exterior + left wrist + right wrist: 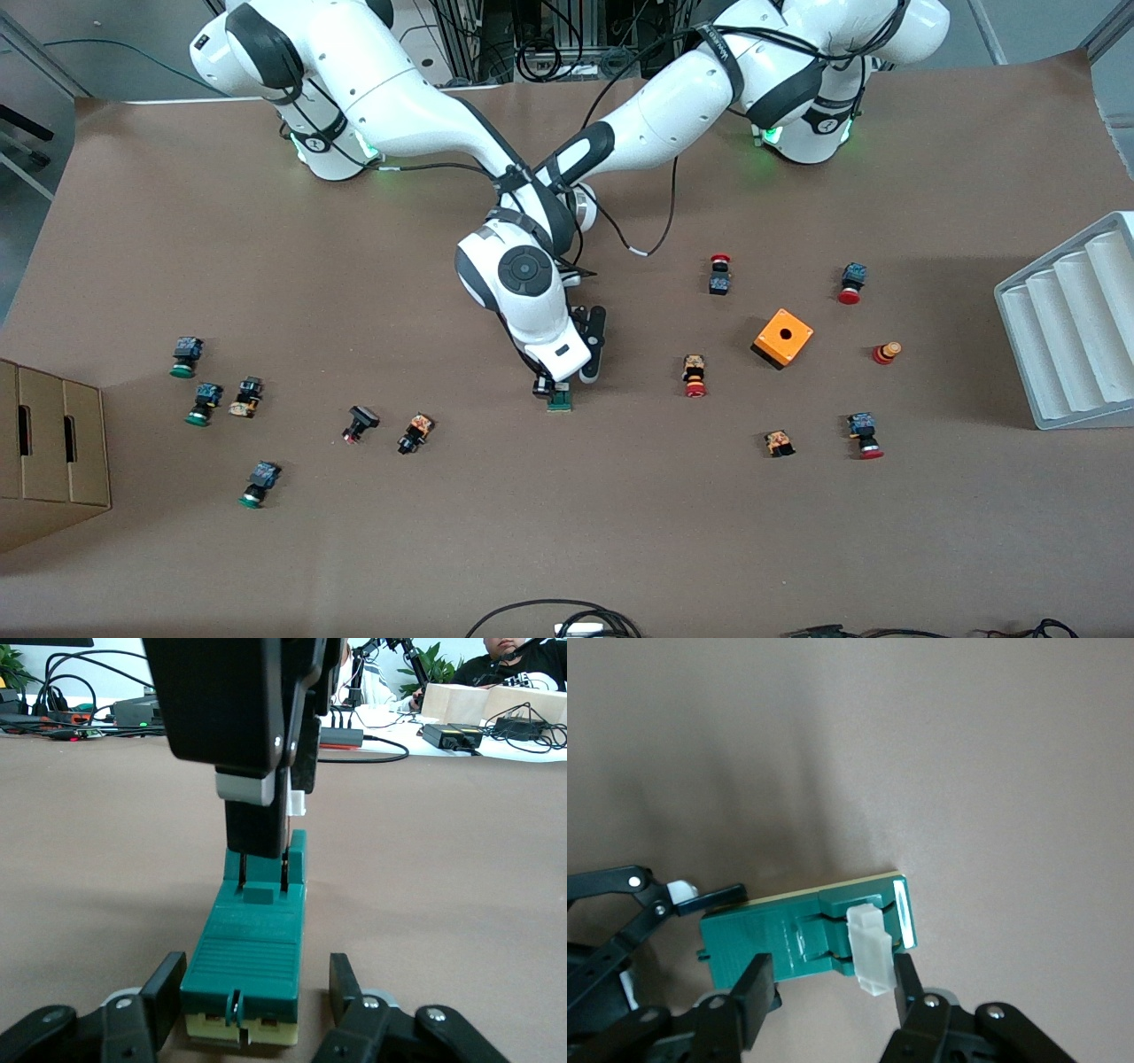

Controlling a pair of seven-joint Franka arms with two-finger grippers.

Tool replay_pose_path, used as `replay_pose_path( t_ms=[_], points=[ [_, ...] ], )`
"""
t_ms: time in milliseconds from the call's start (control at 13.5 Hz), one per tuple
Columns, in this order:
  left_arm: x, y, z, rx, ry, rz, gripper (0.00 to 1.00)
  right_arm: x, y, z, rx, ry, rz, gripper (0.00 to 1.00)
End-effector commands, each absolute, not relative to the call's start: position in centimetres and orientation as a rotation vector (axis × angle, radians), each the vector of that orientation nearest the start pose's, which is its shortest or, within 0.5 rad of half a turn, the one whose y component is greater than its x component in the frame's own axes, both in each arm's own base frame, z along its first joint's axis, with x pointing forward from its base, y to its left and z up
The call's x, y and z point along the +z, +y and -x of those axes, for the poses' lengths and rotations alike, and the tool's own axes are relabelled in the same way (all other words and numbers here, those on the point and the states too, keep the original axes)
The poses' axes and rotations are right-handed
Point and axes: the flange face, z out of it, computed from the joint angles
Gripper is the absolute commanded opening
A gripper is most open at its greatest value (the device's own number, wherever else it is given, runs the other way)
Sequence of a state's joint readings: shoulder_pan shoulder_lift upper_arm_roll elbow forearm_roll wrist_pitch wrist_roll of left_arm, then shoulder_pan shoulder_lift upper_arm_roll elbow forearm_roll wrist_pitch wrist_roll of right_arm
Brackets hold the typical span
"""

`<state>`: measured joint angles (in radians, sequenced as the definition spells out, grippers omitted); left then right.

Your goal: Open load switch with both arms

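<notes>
The load switch [560,403] is a narrow green block lying mid-table, mostly hidden under both hands in the front view. My left gripper [589,377] stands open around its cream-bottomed end [244,1028]. One finger [164,992] lies against the side of the switch [252,943] and the other stands close beside it. My right gripper [554,385] comes down from above and stands open along the switch [771,939]. One of its fingers [908,988] is near the white piece [868,948], and the other is over the green body.
Small push buttons lie scattered toward both ends of the table; the nearest are a red-capped one [695,376] and a black one [415,433]. An orange box [782,338], a grey ribbed tray [1072,328] and a cardboard box [49,452] stand farther out.
</notes>
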<state>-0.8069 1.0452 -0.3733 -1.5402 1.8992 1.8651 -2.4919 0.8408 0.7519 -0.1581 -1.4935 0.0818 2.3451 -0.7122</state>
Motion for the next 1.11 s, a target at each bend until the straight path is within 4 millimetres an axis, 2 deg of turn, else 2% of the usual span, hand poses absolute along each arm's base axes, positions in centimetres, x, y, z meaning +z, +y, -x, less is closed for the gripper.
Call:
replay_pose_path(
  t_ms=[0, 1036],
  points=[
    [6.48, -58.1, -35.56, -1.797, -0.211, 2.531, 0.73, 24.06, 47.52, -53.66, -0.139, -2.055, 2.438, 0.62],
    [6.38, -58.07, -35.54, -1.796, -0.212, 2.532, 0.73, 24.61, 47.64, -52.83, -0.135, -2.054, 2.425, 0.61]
  ],
)
